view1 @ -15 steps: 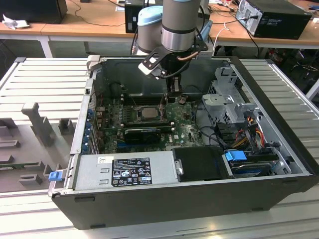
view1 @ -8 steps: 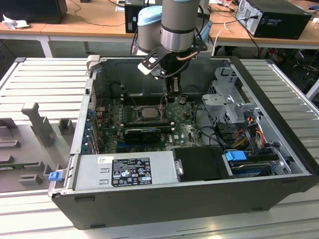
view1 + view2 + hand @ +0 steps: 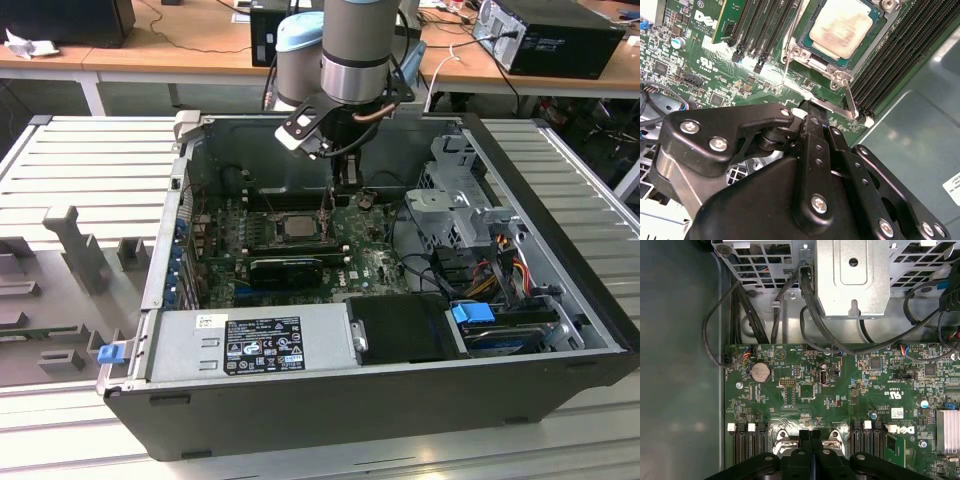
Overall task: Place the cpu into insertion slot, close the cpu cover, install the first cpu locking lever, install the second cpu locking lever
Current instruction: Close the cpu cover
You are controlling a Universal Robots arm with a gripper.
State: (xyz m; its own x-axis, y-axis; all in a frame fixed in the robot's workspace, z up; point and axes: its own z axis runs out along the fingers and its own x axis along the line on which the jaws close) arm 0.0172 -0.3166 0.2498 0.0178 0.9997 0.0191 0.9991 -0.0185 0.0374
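Gripper (image 3: 807, 104) was narrow, its fingers pressed together, tips low over the green board (image 3: 715, 65) just beside a thin metal lever (image 3: 850, 97). The chip (image 3: 840, 27) lay flat inside the grey metal frame (image 3: 811, 60).

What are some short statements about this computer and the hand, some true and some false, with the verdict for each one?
1. The cpu lies in the slot. True.
2. The hand holds the cpu. False: the hand is shut beside the slot, apart from the cpu.
3. The cover stands open beside the cpu. True.
4. The case is closed by a side panel. False: it is open, and the board inside shows.
5. A round battery sits on the board. True.
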